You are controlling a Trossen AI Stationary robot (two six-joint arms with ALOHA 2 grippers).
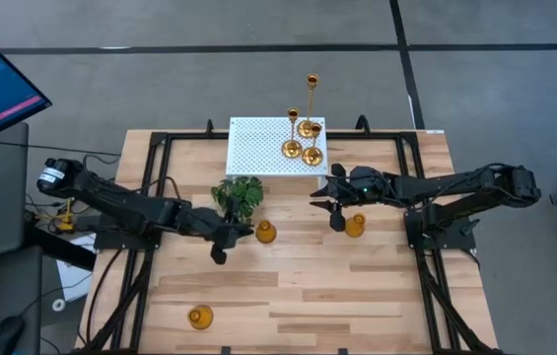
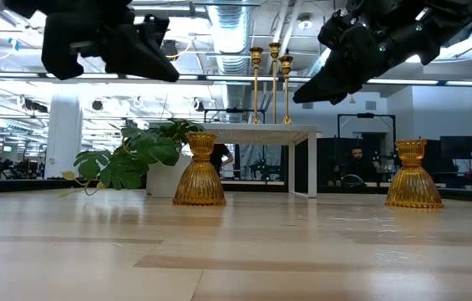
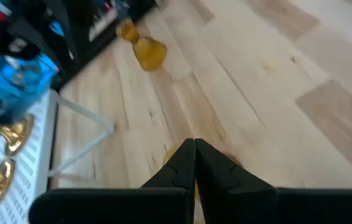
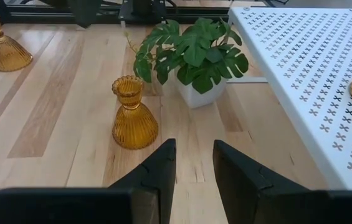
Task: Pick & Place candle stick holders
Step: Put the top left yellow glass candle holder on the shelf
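All three squat amber holders (image 2: pixel 200 181) stand upright; left fingers (image 3: pixel 194 165) closed empty, right fingers (image 4: pixel 228 168) apart.

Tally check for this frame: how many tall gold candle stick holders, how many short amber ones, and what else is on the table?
Tall gold candle stick holders on the white platform: 3
Short amber holders on the wooden table: 3
Green potted plant: 1
White perforated platform: 1
Total: 8
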